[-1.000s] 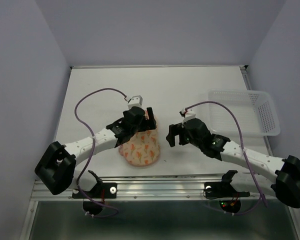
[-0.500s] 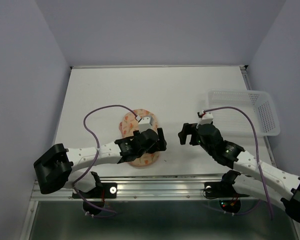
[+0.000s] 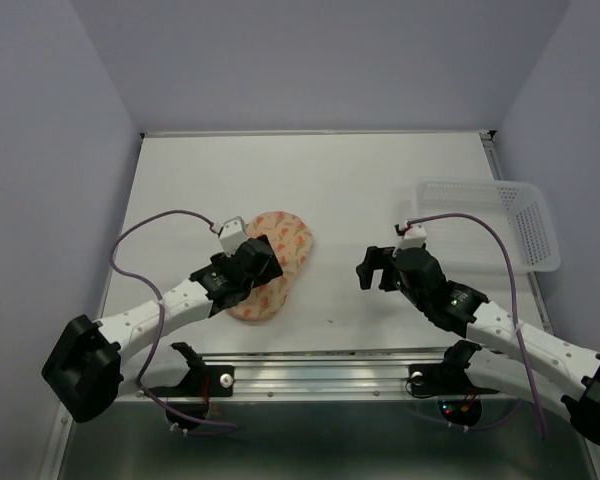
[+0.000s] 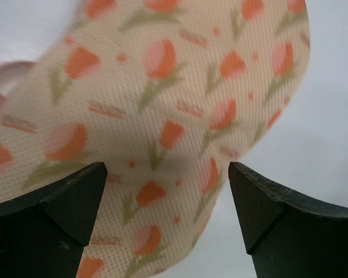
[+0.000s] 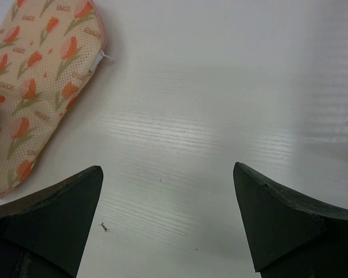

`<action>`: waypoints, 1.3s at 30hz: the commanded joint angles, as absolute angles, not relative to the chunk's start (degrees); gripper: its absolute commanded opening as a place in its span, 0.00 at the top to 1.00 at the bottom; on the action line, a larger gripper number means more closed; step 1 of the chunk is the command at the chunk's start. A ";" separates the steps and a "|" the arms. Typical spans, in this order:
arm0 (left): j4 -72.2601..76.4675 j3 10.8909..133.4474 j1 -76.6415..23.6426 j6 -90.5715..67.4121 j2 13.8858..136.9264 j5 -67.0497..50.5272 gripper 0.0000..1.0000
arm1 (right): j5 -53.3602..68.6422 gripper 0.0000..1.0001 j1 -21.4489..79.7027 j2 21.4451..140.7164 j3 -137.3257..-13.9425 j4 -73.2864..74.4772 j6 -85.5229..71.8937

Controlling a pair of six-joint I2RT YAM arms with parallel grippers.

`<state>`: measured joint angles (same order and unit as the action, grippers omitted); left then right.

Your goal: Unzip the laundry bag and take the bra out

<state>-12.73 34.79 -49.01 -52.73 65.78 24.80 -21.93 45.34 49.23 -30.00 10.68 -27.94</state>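
The laundry bag [image 3: 285, 245], a peach-pink pouch with orange-red and green marks, lies tilted on the white table left of centre. My left gripper [image 3: 258, 265] hovers close over its near half, jaws open and empty. In the left wrist view the bag [image 4: 180, 87] fills the frame between the open fingers of the left gripper [image 4: 165, 191]. My right gripper [image 3: 374, 268] is open and empty over bare table to the bag's right. In the right wrist view the bag [image 5: 40, 75], with a small white zip pull [image 5: 104, 56], lies left of and beyond the right gripper [image 5: 168, 185]. The bra is hidden.
A clear plastic mesh basket [image 3: 490, 225] stands at the right edge of the table, beyond my right arm. The white table [image 3: 360, 180] stretches back to the rear wall. A metal rail [image 3: 310, 370] runs along the near edge.
My left arm has swung from over the bag's near end to its left side. The bag has shifted and now lies tilted. My right arm drew back a little, then held still.
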 commanded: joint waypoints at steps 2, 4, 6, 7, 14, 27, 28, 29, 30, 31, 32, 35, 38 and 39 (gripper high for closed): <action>-11.18 40.15 -40.01 -40.98 63.19 31.54 0.01 | -21.45 0.00 44.91 47.90 -29.71 9.58 -28.39; -8.80 43.31 -39.29 -36.85 64.50 31.20 0.01 | -21.18 0.00 44.91 47.73 -29.62 9.67 -28.39; -5.90 48.67 -38.76 -33.15 68.54 29.28 0.01 | -20.83 0.00 44.91 47.64 -29.44 9.58 -28.48; -5.28 50.61 -38.67 -32.26 70.38 28.31 0.01 | -20.48 0.00 44.91 47.72 -29.44 9.58 -28.48; -3.33 67.66 -38.32 -28.83 91.63 22.94 0.03 | -18.46 0.00 44.91 47.73 -29.18 9.23 -28.65; -0.80 77.79 -38.31 -28.48 109.95 12.22 0.11 | -16.79 0.00 44.91 45.62 -27.60 9.32 -28.92; -0.44 76.30 -38.84 -27.95 109.86 11.52 0.12 | -16.96 0.00 44.91 45.27 -27.42 9.23 -28.92; 1.30 75.42 -39.46 -27.95 109.69 10.99 0.13 | -17.05 0.00 44.91 45.26 -27.42 9.32 -28.83; 3.15 74.71 -40.25 -27.08 109.34 10.38 0.13 | -17.05 0.00 44.91 45.18 -27.25 9.32 -28.92; 3.77 74.01 -41.04 -26.55 109.25 10.11 0.14 | -16.88 0.00 44.91 45.00 -27.16 9.14 -29.00; 4.21 72.70 -42.79 -26.11 109.16 9.85 0.14 | -16.70 0.00 44.91 44.83 -27.16 9.23 -29.00; 5.62 69.10 -45.78 -25.66 107.93 8.27 0.15 | -16.44 0.00 44.91 43.69 -26.90 9.23 -29.18; 7.47 64.97 -47.89 -26.71 104.25 5.54 0.17 | -16.44 0.00 44.91 42.10 -26.19 9.32 -29.27; 7.99 61.82 -49.55 -27.07 101.72 5.89 0.17 | -16.52 0.00 44.91 40.88 -26.02 9.40 -29.27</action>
<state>5.37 67.35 -46.44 -27.05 109.19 8.80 -16.49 45.34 43.81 -26.94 10.87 -28.60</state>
